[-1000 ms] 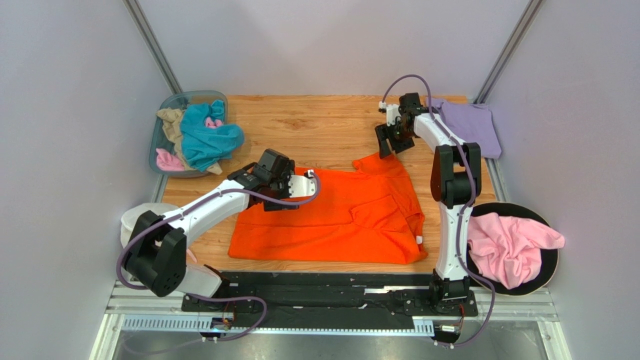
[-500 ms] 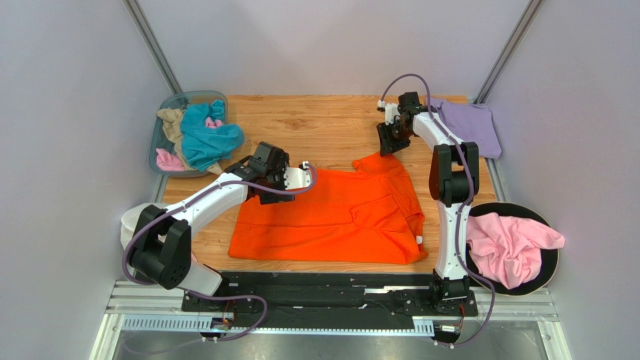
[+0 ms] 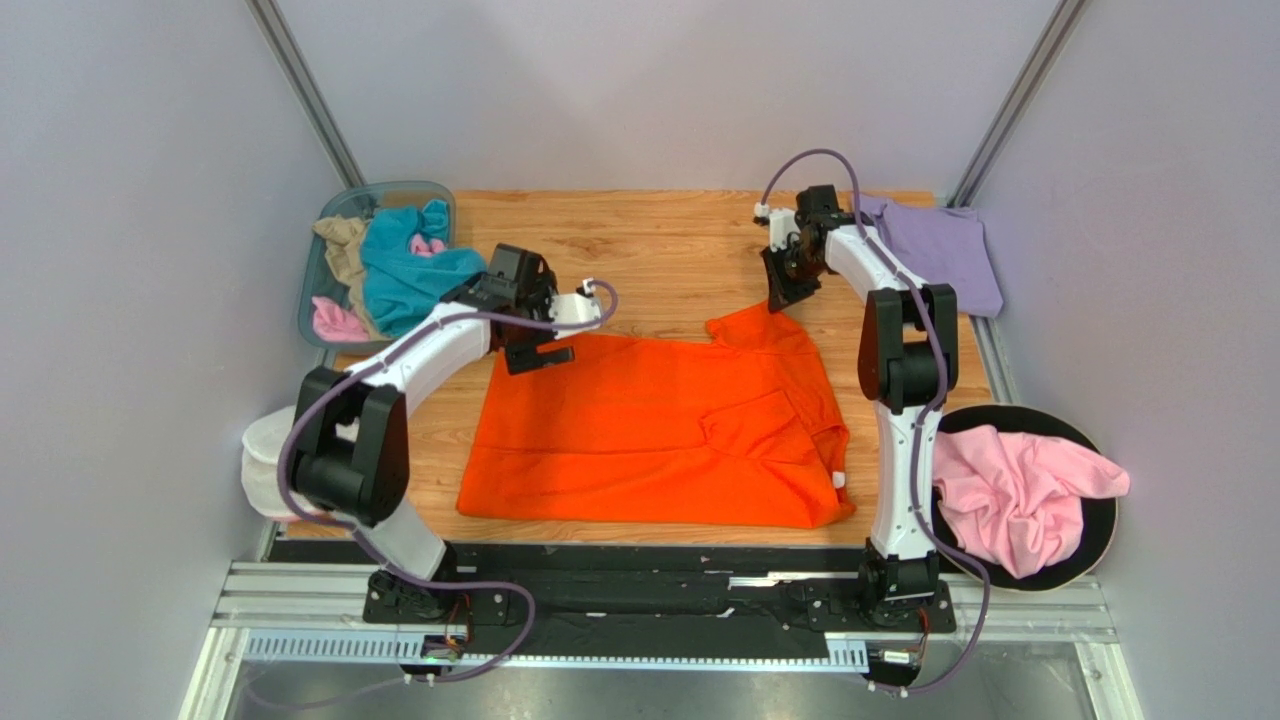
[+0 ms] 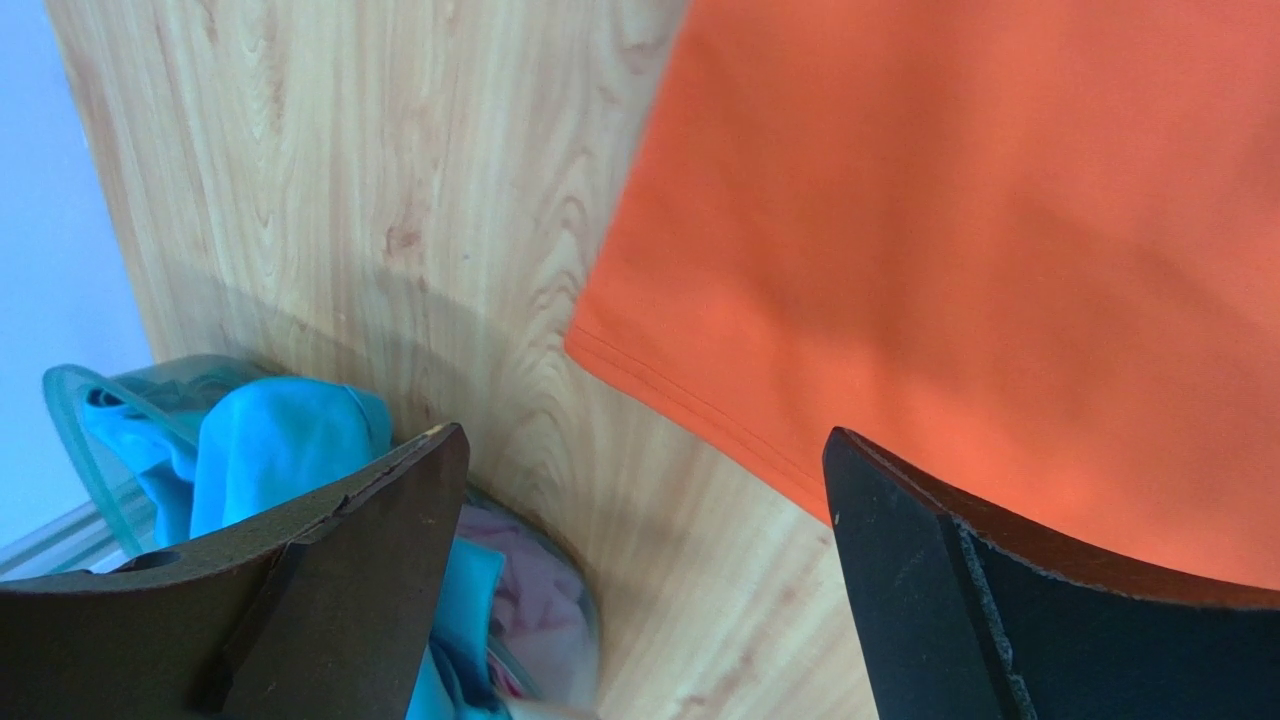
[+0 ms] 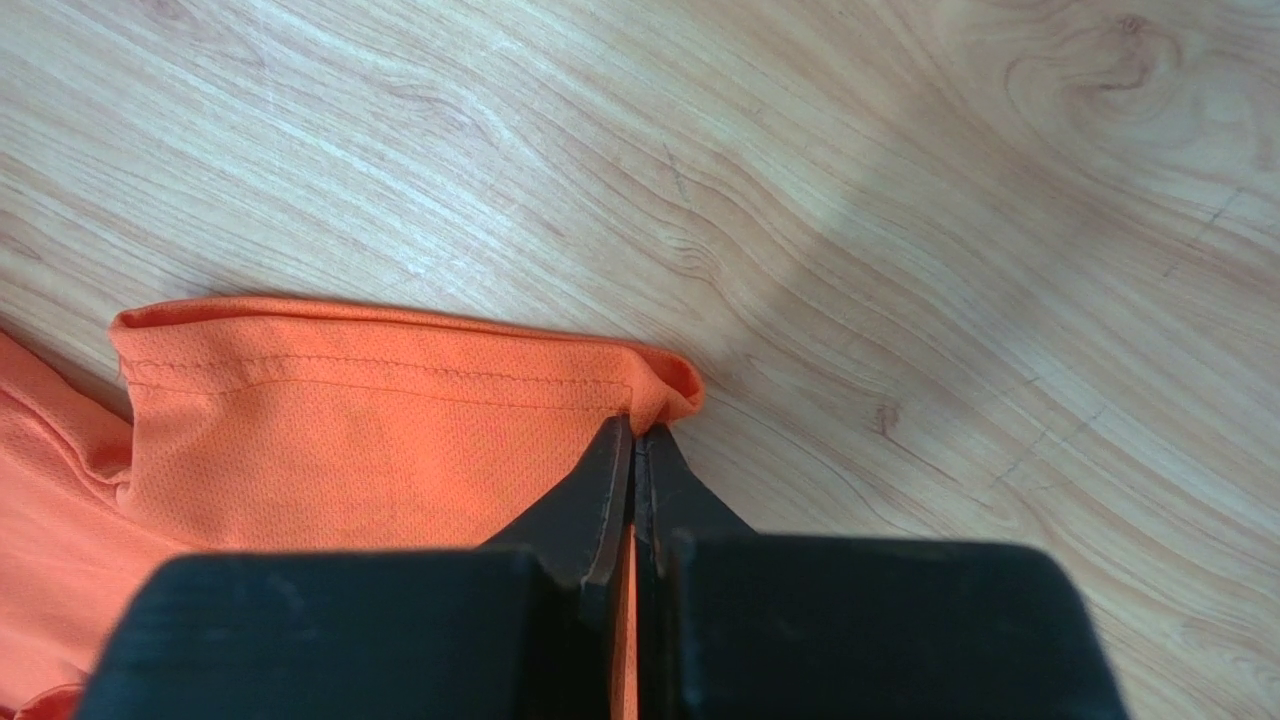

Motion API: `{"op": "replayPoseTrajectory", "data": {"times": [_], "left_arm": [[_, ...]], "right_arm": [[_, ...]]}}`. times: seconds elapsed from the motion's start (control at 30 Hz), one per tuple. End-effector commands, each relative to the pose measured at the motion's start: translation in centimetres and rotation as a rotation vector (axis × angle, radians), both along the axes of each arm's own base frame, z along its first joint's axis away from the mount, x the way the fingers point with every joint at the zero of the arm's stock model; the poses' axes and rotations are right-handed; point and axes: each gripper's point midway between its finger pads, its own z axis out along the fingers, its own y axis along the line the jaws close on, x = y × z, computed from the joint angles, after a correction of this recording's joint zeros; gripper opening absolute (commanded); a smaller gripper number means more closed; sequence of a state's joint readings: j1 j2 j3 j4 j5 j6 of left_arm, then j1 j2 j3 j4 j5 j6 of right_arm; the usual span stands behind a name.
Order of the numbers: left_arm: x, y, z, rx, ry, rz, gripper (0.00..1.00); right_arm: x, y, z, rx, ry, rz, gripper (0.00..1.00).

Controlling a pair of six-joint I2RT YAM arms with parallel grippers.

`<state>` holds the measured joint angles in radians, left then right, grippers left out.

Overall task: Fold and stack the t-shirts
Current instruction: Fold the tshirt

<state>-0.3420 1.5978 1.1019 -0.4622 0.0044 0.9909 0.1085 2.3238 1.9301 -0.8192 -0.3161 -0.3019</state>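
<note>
**Orange shirt: flattening stage, no fold yet**

We're on the orange shirt (image 3: 661, 428), which lies spread across the middle of the worktop (image 3: 631, 248). It's mostly flat, with some rucking on its right side. The right pincer (image 5: 639, 438) is clamped on the far corner of a sleeve hem, fingers pinched together with cloth between them. The left pincer (image 4: 643, 443) hangs over the shirt's far left corner with fingers apart and nothing in them. One finger is over orange cloth, the other out toward the bare wood.

Our read is that this is the spread-it-out step before the first fold. Next, we'd guess the left has to drop and grab that corner hem, then both pull apart until the cloth goes taut. The fabric looks thin, so it needs a low pinch or the fingers close on air.

Elsewhere, a lavender shirt (image 3: 939, 255) sits folded at the far right corner, probably the start of the stack. A pink shirt (image 3: 1022, 495) lies crumpled off to the right. A teal shirt (image 3: 406, 278) and a few others fill the bin (image 3: 338, 203) at far left.
</note>
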Motion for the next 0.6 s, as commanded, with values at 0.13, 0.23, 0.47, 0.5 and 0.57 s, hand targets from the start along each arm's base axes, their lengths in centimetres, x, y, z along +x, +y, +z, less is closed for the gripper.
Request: {"op": "replayPoseTrajectory", "data": {"times": [0.13,0.23,0.47,0.5,0.57], "left_arm": [[5.0,0.2,-0.6,-0.104,0.204,0.015,0.95],[6.5,0.5,-1.5,-0.084,0.225,0.007,0.95],[7.8,2.0,-3.6,-0.080,0.358,0.023,0.94],[7.8,2.2,-4.3,-0.075,0.375,0.019,0.94],[7.8,2.3,-4.2,-0.072,0.391,0.017,0.94]], "right_arm": [[-1.2,0.3,2.2,0.015,-0.018,0.022,0.00],[-1.9,0.2,2.4,-0.001,-0.019,0.037,0.00],[-3.2,0.1,2.8,-0.023,-0.029,0.057,0.00],[-3.2,0.0,2.9,-0.028,-0.031,0.057,0.00],[-3.4,-0.2,2.9,-0.032,-0.033,0.058,0.00]]}}
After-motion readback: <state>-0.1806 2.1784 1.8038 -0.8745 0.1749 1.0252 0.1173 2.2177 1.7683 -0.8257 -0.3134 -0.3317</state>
